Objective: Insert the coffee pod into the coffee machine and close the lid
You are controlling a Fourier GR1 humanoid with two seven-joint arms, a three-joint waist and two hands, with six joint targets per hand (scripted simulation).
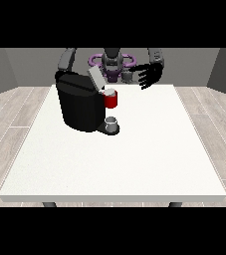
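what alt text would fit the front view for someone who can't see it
A black coffee machine stands on a white table, lid raised, a red thing at the machine and a small grey thing on its base. The hand at the view's right hovers with fingers spread.

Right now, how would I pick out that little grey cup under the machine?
Find the black coffee machine at the white table's far left. On its base stands the small grey cup, directly below a red thing at the machine; it is grey and sits lower.
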